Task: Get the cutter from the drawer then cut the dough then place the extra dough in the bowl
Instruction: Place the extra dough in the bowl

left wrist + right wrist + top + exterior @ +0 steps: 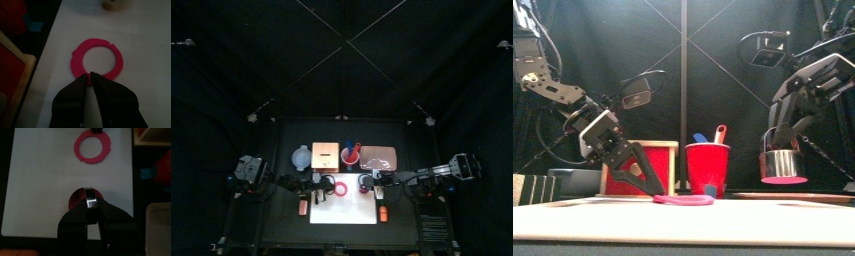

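Note:
A pink dough ring point(683, 200) lies on the white cutting board point(40, 183), also visible in the left wrist view point(77, 56) and the right wrist view point(81, 148). My left gripper point(91, 75) is down at the ring's near edge, shut on it; in the front view the left gripper point(651, 191) touches the ring's left end. My right gripper point(88, 198) holds the round metal cutter point(783, 165) lifted above the board's right side, with pink dough showing at the cutter's bottom rim.
Behind the board stand the wooden box with its red drawer front point(636, 165) and the red cup point(708, 166) with the toy knives. In the top view, the blue-grey bowl point(299, 157) is at the back left and the pink tray point(380, 158) at the back right.

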